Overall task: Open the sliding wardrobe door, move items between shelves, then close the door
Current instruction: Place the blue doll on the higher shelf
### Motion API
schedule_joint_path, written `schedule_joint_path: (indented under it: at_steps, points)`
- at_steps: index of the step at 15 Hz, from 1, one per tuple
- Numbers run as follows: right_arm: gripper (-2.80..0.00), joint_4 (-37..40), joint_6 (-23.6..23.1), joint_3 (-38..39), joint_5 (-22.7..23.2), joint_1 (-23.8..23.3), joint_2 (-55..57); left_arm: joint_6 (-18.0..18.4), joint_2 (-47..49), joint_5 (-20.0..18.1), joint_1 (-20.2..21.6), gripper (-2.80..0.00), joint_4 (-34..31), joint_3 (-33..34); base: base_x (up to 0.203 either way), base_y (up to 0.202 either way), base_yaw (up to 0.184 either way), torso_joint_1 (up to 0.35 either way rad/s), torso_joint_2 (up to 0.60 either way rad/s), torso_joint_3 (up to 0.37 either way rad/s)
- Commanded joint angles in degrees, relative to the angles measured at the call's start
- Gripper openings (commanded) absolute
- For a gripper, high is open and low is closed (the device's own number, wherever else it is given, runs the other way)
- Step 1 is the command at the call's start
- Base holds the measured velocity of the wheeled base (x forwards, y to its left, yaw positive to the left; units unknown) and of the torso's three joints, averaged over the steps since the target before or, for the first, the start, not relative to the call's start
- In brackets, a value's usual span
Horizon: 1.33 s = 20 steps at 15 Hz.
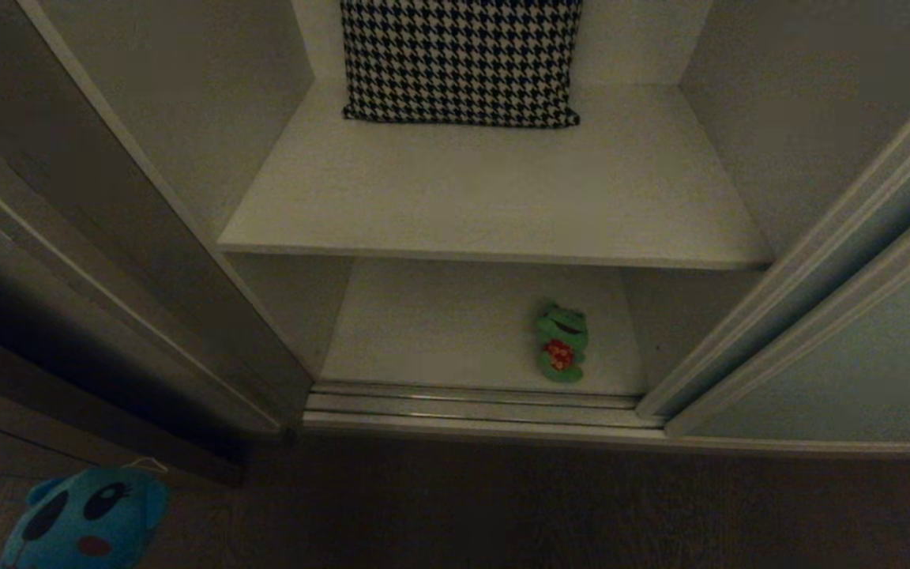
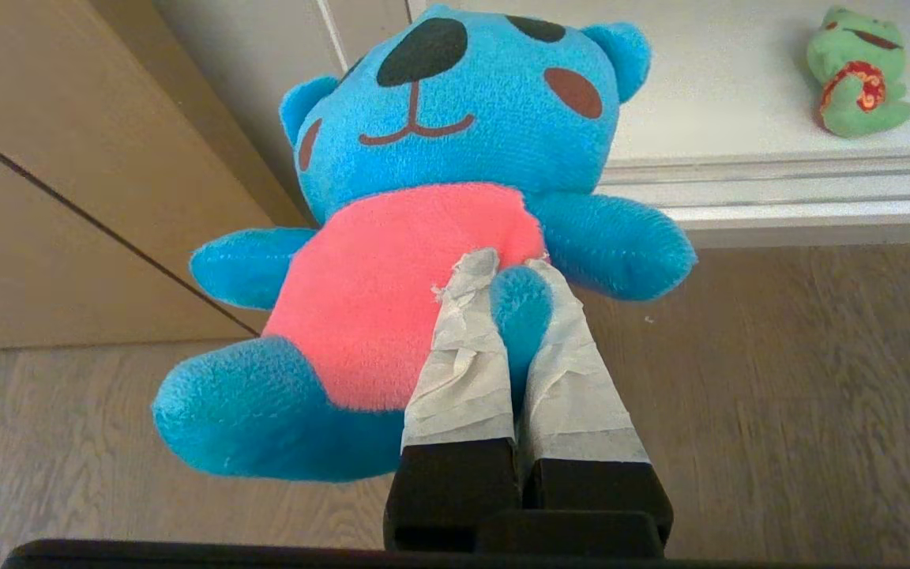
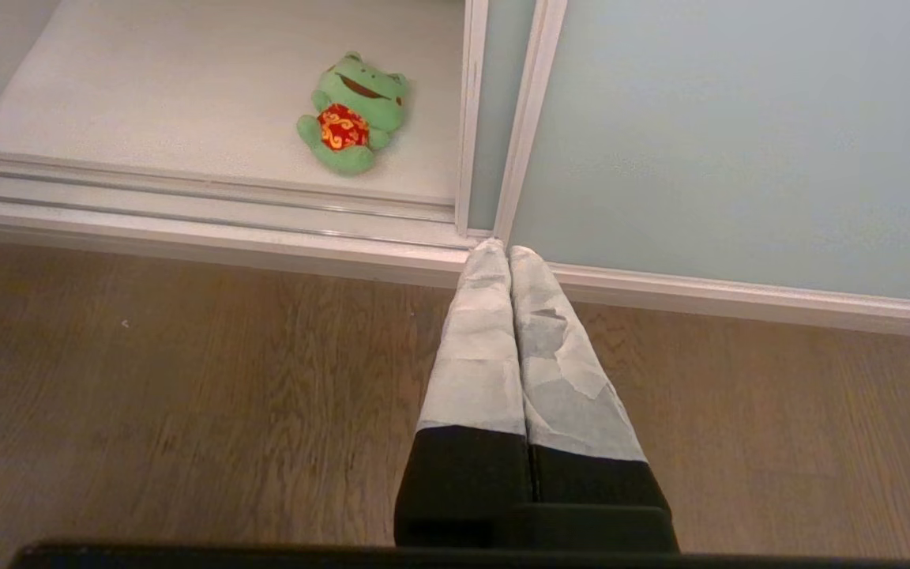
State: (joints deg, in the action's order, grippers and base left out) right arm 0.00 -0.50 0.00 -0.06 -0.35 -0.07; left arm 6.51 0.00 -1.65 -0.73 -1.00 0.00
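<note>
- Between the taped fingers (image 2: 463, 348) of the left gripper (image 2: 502, 273), a leg of the blue bear (image 2: 423, 158) is pinched tight; the toy hangs above the wooden floor (image 2: 779, 395), outside the wardrobe.
- Beside it, the right gripper (image 3: 502, 251) hangs over the same floor, jaws pressed together and empty, just short of the bottom track (image 3: 186, 213).
- Beyond both grippers, the green frog (image 1: 560, 342) lies on its back on the lower shelf (image 1: 423, 332), near the front edge.
- Further off and higher, the upper shelf (image 1: 486, 190) carries only a houndstooth cushion (image 1: 461, 59) at the back.
- Right of the right gripper, the sliding wardrobe door (image 3: 739, 134) stands pushed aside.
- The transfer appears under way: the bear is lifted, not yet placed. Next the left arm would need to reach in over the upper shelf and release there.
</note>
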Motion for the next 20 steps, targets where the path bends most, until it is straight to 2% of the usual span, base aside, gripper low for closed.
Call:
schedule_joint_path:
  at_steps: [1, 4, 6, 9, 13, 16, 20]
  points:
    - [-2.8, 0.0, -0.02, 0.09, -0.02, 0.0, -0.01, 0.26, 0.18, -0.06, -0.01, -2.8, 0.13, 0.0, 0.0, 0.0, 0.0, 0.0, 0.0, 0.0]
    - [-2.8, 0.0, -0.02, 0.09, -0.02, 0.0, -0.01, 0.11, 0.23, -1.55, 0.0, -2.8, 4.84, -2.99, 0.0, 0.0, 0.0, 0.0, 0.0, 0.0]
    - [-2.8, 0.0, -0.02, 0.0, -0.02, 0.0, -0.01, 0.14, 2.48, -3.18, 0.02, -2.8, 4.73, -8.68, 0.0, 0.0, 0.0, 0.0, 0.0, 0.0]
    - [-2.8, 0.0, 0.0, 0.09, -0.02, 0.0, -0.01, -0.24, 16.41, -4.64, -0.26, -2.8, 5.67, -18.16, 0.0, 0.0, 0.0, 0.0, 0.0, 0.0]
    - [-2.8, 0.0, -0.02, 0.08, -0.01, 0.0, -0.01, -2.56, 38.08, -6.17, -0.82, -2.8, 11.38, -34.08, 0.0, 0.0, 0.0, 0.0, 0.0, 0.0]
    - [-2.8, 0.0, -0.02, 0.09, -0.02, 0.0, -0.01, -3.7, 49.97, -6.76, -1.17, -2.8, 13.49, -47.79, 0.0, 0.0, 0.0, 0.0, 0.0, 0.0]
    - [-2.8, 0.0, -0.02, 0.09, 0.0, 0.0, -0.01, -5.69, 64.37, -6.89, -3.83, -2.8, 14.3, -61.8, 0.0, 0.0, 0.0, 0.0, 0.0, 0.0]
